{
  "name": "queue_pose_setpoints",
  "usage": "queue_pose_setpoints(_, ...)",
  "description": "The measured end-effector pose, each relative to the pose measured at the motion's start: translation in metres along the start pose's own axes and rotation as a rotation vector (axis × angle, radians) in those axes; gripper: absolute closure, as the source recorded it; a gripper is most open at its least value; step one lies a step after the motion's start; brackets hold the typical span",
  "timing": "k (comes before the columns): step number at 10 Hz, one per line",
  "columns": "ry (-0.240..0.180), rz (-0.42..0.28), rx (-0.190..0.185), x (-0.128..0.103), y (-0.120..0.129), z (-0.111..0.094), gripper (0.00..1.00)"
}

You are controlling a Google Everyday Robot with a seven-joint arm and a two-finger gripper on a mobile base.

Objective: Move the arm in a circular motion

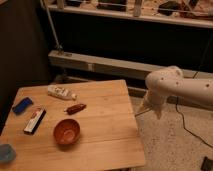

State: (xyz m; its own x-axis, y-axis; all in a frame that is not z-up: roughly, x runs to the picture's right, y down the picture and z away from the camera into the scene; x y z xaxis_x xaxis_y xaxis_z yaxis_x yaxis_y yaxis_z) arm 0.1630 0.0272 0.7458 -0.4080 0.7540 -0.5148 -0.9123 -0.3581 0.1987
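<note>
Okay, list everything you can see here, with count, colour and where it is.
square wooden table: one, light brown, centre-left
round bowl: one, orange-brown, table front
tube lying flat: one, white, table rear
small oblong item: one, reddish-brown, table middle
flat rectangular item: one, blue, table left
long flat box: one, black-white, left of bowl
round item: one, grey-blue, table's front-left corner
thick tubular robot arm: one, off-white, right of table
tapered claw: one, off-white, over floor beside table's right edge
</note>
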Motion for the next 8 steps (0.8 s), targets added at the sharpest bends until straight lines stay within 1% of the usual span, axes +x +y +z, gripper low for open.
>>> queue_pose_setpoints(1,0.002,-0.017,-0.009,-0.008,0.034,-0.008,0.35)
queue_pose_setpoints(2,-0.001,-0.038,-0.015,-0.014,0.061,-0.014,0.35)
queue_pose_setpoints(3,0.001,-0.086,-0.015,-0.017,0.104,-0.019,0.35)
queue_pose_setpoints(4,0.004,-0.135,-0.012,-0.014,0.136,-0.019,0.35)
queue_pose_setpoints(5,0.007,-0.198,-0.003,-0.007,0.165,-0.017,0.35)
queue_pose_setpoints(6,0.008,-0.289,-0.003,0.007,0.202,-0.014,0.35)
queue_pose_setpoints(7,0.005,-0.367,-0.011,0.022,0.231,-0.015,0.35)
queue_pose_setpoints(8,-0.001,-0.456,-0.018,0.042,0.258,-0.018,0.35)
